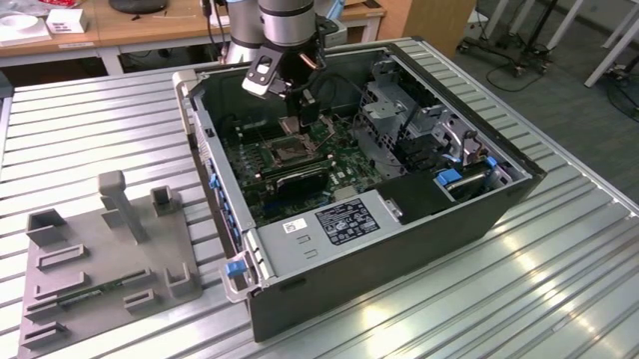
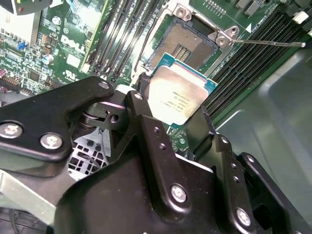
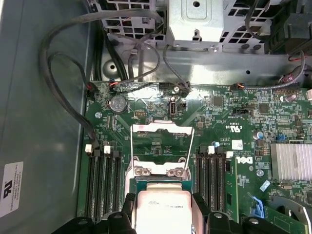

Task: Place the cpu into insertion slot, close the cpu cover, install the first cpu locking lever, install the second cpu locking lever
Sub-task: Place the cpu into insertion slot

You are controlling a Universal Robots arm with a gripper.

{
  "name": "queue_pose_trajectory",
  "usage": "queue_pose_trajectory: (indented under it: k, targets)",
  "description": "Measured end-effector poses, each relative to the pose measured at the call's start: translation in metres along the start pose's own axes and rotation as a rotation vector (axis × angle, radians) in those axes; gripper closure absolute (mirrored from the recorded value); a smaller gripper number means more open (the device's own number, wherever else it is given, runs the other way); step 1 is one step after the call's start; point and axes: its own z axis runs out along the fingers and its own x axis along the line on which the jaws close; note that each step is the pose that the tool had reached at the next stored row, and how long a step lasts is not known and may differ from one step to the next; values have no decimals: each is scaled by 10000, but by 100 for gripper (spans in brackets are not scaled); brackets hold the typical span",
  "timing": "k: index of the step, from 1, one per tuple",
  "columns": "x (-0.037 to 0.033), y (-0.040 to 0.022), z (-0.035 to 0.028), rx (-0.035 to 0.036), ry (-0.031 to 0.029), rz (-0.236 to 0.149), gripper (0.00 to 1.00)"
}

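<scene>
The end effector (image 2: 173,101) is closed on the cpu (image 2: 184,91), gripping it by two opposite edges just above the insertion slot (image 2: 187,41). The chip is not yet seated. The cpu cover (image 3: 163,127) stands raised, clear of the slot.

Hazards, as judged:
- Descent with tilt or offset – a corner lands on the contact field and bends pins.
- Wrong orientation – the chip will not seat.
- Slip between the fingers – the chip drops askew.
</scene>
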Motion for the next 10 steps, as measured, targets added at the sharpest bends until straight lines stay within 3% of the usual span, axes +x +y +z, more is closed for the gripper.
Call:
queue_pose_trajectory:
  k: [5, 10]
  targets:
    - [1, -1, 3, 0, 2, 1, 46]
    - [1, -3, 17, 101, 17, 2, 46]
